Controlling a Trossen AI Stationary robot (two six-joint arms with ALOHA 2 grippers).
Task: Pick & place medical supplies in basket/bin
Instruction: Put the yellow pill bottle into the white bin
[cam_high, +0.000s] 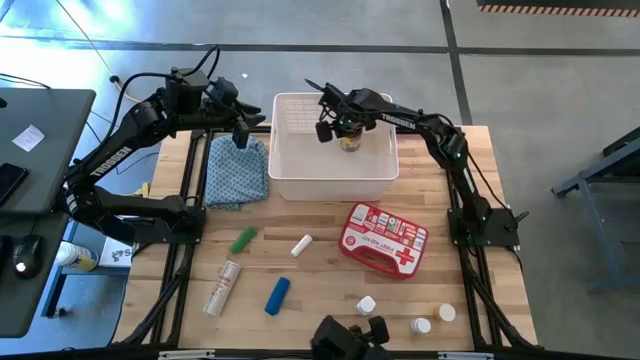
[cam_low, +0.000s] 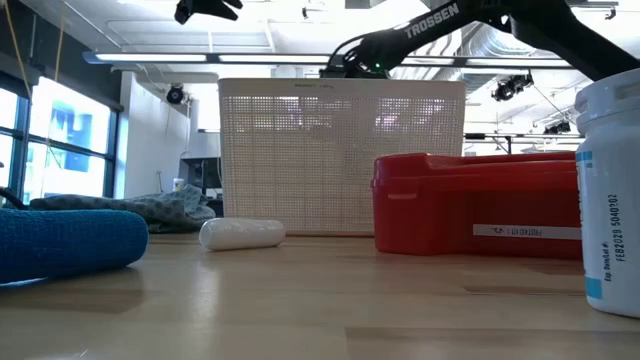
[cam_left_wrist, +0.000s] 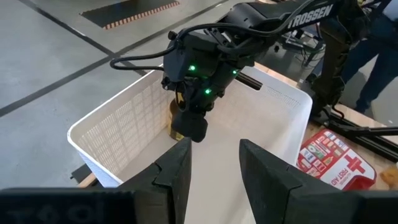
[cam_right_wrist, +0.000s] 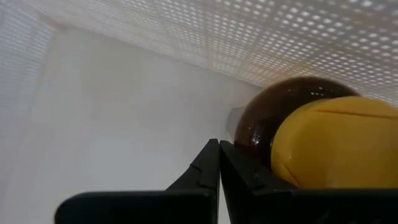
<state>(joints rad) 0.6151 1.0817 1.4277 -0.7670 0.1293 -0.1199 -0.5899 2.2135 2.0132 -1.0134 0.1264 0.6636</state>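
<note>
Right fingers (cam_right_wrist: 219, 163) pressed together inside basket (cam_high: 300, 185), amber bottle (cam_right_wrist: 311, 140) just beside, not held, left fingers (cam_left_wrist: 214, 168) spread beside basket.

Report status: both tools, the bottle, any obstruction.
Right tool shut, empty, over the basket. Amber bottle inside basket, beside it. Left tool open, by the basket's edge, empty. No obstruction seen.

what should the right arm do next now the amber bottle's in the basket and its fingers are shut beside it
Probably lift the right gripper straight up out of the basket. Its fingers are shut on nothing, and the amber bottle sits apart beside them on the basket floor. The first-aid case and small bottles still lie on the table.
</note>
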